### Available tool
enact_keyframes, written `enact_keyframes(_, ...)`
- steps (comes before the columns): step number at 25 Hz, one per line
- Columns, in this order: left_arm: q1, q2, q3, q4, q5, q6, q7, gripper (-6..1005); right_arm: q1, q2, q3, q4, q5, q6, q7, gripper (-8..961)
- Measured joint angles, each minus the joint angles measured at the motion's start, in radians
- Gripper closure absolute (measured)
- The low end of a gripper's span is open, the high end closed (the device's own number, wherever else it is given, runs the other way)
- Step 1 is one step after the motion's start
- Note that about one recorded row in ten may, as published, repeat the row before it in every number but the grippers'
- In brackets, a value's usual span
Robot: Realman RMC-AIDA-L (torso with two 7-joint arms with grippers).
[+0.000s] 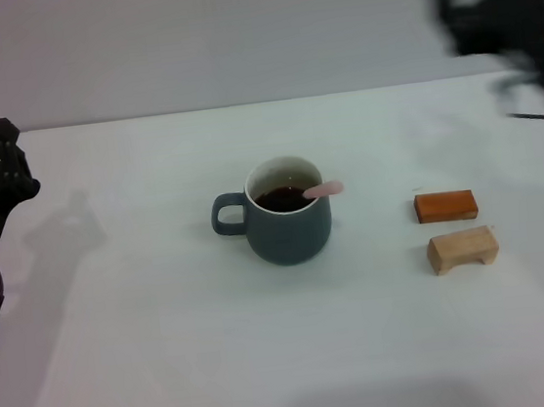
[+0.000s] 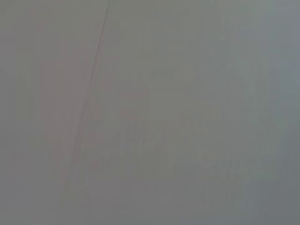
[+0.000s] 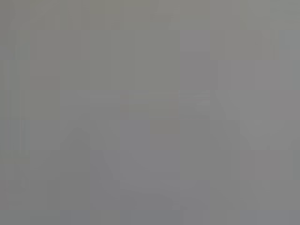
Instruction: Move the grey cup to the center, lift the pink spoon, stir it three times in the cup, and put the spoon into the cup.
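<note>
The grey cup point(image 1: 289, 223) stands upright in the middle of the white table, its loop handle pointing left and dark liquid inside. The pink spoon point(image 1: 325, 190) sits in the cup, its pale pink handle resting on the right side of the rim and its bowl hidden in the liquid. My left gripper point(image 1: 4, 160) hangs at the far left edge, well away from the cup. My right gripper point(image 1: 492, 16) is raised at the upper right, blurred, far from the cup. Both wrist views show only a plain grey surface.
Two small blocks lie right of the cup: an orange-brown block point(image 1: 444, 206) and, nearer the front, a pale wooden block point(image 1: 462, 249). The table's point(image 1: 171, 352) far edge meets a grey wall.
</note>
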Motion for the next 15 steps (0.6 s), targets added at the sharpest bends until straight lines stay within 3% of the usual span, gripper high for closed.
enact_keyframes(3, 0.011, 0.000, 0.001, 0.000, -0.001, 0.012, 0.030, 1001, -0.145, 0.002, 0.098, -0.018, 0.045, -0.117, 0.000, 597)
enact_keyframes(6, 0.016, -0.001, 0.001, 0.000, -0.001, 0.016, 0.051, 1001, -0.209, 0.003, 0.178, -0.072, 0.096, -0.191, 0.001, 597)
enact_keyframes(15, 0.050, 0.005, -0.082, -0.007, -0.003, 0.038, 0.090, 1001, -0.228, 0.003, 0.278, -0.346, 0.208, -0.492, 0.000, 597)
